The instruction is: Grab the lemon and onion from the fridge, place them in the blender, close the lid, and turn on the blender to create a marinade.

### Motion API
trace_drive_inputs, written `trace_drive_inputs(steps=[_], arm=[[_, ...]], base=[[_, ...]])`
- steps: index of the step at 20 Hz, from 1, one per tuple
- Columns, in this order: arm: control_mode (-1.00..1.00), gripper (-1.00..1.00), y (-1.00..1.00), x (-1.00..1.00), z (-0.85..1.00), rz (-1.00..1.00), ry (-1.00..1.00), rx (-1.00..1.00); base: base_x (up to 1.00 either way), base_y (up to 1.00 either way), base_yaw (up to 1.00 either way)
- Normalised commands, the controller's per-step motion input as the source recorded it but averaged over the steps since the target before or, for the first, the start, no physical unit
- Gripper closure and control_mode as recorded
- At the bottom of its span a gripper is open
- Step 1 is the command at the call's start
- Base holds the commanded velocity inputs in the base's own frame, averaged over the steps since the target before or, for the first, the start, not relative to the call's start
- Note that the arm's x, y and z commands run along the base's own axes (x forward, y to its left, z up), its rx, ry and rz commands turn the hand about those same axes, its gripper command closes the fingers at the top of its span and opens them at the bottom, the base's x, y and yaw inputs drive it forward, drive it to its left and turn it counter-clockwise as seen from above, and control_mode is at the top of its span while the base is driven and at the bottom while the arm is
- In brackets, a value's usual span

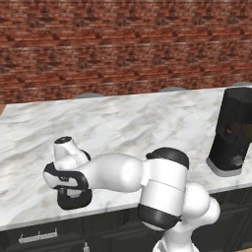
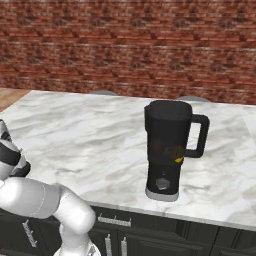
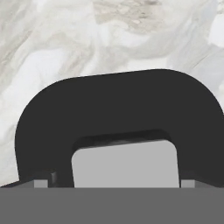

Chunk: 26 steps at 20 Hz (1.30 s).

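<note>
My claw point(image 1: 74, 201) sits low at the lower left of the left base frame, spread wide and holding nothing, pressed down close over the lid point(image 3: 118, 131). In the hand frame the lid takes up most of the lower half, its grey centre square just above the bottom edge, lying flat on the marble bench point(image 1: 123, 123). I judge the worry here is the grab itself: the lid is flat and low, so if I close too high the tips could skid over it, and if I'm off-centre it could pivot or slide away on the smooth stone.

The blender point(image 2: 167, 150) stands well apart, right of centre in the right base frame, with a yellow spot, likely the lemon point(image 2: 178, 159), and a dim reddish shape, perhaps the onion point(image 2: 159, 148), inside. Carrying the lid over, a loose hold could drop it, or a low swing could knock the jar's handle.
</note>
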Motion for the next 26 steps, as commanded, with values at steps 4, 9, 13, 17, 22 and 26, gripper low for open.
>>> trace_drive_inputs(steps=[4,9,13,17,22,26], arm=[[-1.00,1.00,0.00,0.00,-0.79,0.00,-0.01,0.00],[-1.00,1.00,-0.09,-0.28,-0.67,0.00,-0.18,0.05],[-1.00,1.00,-0.64,-0.42,-0.60,0.00,-0.37,0.29],[-1.00,1.00,-0.77,-0.28,-0.39,0.00,-0.36,0.32],[-1.00,1.00,-0.66,-0.15,-0.10,0.00,-0.33,0.30],[-1.00,1.00,-0.32,-0.04,0.82,0.00,-0.21,0.12]], base=[[0.00,0.00,0.00],[0.00,0.00,0.00],[0.00,0.00,0.00],[0.00,0.00,0.00],[0.00,0.00,0.00],[0.00,0.00,0.00]])
